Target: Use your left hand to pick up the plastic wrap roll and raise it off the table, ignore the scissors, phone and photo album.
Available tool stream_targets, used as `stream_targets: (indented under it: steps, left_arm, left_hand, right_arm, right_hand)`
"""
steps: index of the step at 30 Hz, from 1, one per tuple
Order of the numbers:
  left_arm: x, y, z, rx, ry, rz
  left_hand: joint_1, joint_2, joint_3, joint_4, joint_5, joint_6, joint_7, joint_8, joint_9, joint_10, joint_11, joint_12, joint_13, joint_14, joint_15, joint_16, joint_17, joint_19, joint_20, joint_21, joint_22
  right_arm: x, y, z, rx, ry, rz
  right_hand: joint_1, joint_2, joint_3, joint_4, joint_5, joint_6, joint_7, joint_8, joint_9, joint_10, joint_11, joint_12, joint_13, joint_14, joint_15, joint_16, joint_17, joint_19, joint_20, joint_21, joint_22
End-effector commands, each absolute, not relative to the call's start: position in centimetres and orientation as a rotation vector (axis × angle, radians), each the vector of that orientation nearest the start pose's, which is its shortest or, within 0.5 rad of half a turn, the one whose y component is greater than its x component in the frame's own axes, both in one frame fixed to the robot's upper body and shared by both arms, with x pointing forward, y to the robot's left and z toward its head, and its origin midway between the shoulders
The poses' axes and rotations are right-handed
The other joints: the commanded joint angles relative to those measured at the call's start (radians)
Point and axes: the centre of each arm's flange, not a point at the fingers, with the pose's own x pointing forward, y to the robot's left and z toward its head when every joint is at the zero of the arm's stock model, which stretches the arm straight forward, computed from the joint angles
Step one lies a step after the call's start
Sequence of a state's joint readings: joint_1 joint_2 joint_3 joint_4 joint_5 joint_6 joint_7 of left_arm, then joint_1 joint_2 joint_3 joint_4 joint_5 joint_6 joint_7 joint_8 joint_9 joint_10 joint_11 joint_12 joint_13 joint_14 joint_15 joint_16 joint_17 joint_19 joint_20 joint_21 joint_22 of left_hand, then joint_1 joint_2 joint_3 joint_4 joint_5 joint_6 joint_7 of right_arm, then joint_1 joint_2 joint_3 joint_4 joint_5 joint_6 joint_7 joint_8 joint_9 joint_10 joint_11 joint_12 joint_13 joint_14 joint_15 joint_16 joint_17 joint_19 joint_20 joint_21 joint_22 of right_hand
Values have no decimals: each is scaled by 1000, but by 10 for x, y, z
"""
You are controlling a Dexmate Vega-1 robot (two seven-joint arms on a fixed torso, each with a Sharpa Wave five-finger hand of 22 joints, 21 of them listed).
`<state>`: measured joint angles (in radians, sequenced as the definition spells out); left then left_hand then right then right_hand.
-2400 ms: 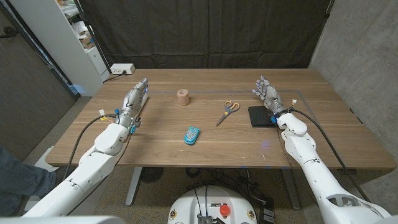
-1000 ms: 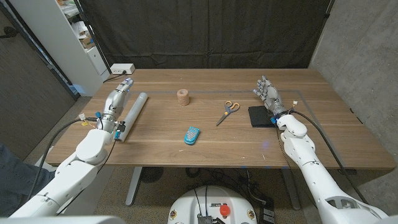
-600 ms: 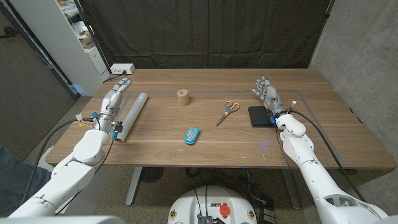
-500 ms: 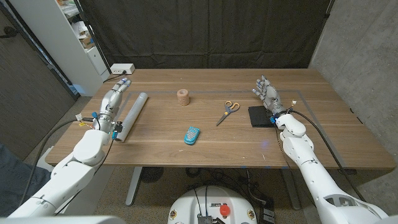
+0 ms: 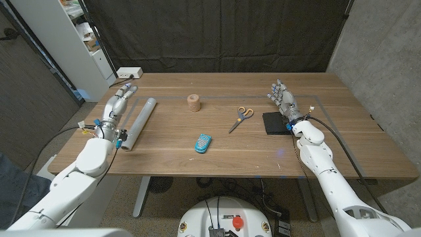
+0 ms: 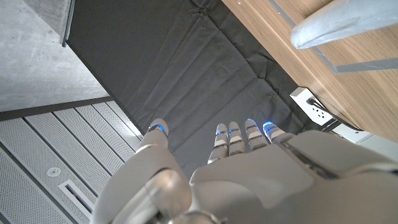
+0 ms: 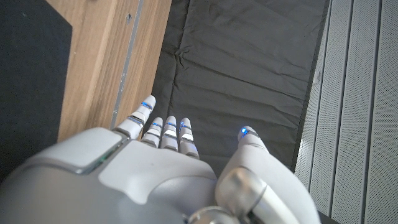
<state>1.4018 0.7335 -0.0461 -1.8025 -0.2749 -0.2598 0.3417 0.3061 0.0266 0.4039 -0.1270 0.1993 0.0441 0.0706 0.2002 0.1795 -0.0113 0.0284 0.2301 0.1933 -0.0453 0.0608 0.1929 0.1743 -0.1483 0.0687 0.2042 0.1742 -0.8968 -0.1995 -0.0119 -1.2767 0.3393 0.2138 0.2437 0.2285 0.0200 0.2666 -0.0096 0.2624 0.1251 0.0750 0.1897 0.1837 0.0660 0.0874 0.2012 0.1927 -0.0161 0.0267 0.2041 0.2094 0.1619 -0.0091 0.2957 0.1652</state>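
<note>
Left hand [image 5: 119,96] at tabletop [image 5: 217,155] left edge, fingers spread, holding nothing, just beside plastic wrap roll [image 5: 137,122], not touching. Roll lies flat on tabletop, angled. Right hand [image 5: 281,99] fingers apart, holding nothing, beside photo album [image 5: 274,122]. Scissors [image 5: 241,118] centre-right; phone [image 5: 203,142] near front middle; small cork cylinder [image 5: 193,102] farther back.
</note>
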Motion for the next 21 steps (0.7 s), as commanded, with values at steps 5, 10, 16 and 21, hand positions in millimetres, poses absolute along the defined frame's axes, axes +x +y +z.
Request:
stream_targets:
  steps: [5,10,16,21]
  left_arm:
    - [486,415,-46,467,-697,344]
    - [482,418,-48,518,-676,379]
    - [476,420,-46,515,-688,399]
    - [477,423,-47,533,-673,423]
  left_hand:
    - [20,-2,5,-12,0,13,-1,9,1,13,1,7,3,9,0,4,4,-1,13,-4,4]
    - [26,-1,6,-15,0,16,-4,9,1,16,2,7,3,13,-2,4,4,0,15,-4,4]
    - [31,-1,8,-18,0,21,-5,10,2,22,2,8,3,17,-3,4,4,3,18,-3,4]
    - [37,0,10,-20,1,29,-5,11,2,25,1,8,3,21,-5,5,4,6,19,-2,4]
  right_arm:
    - [653,-287,-37,74,-609,208]
    - [653,-286,-37,65,-608,204]
    - [655,-286,-39,67,-605,204]
    - [657,-286,-41,71,-600,206]
  right_hand:
    - [3,8,0,-6,-1,6,0,7,4,9,5,1,2,6,2,3,-1,11,1,-4,3]
    - [3,9,0,-7,-1,6,-1,6,4,9,5,1,2,6,2,2,-1,12,1,-5,3]
    - [10,13,4,-11,-1,6,0,6,4,8,5,1,2,6,2,2,-2,12,1,-8,3]
    - [16,16,6,-14,0,7,0,7,4,9,5,1,2,6,3,1,-3,13,1,-11,3]
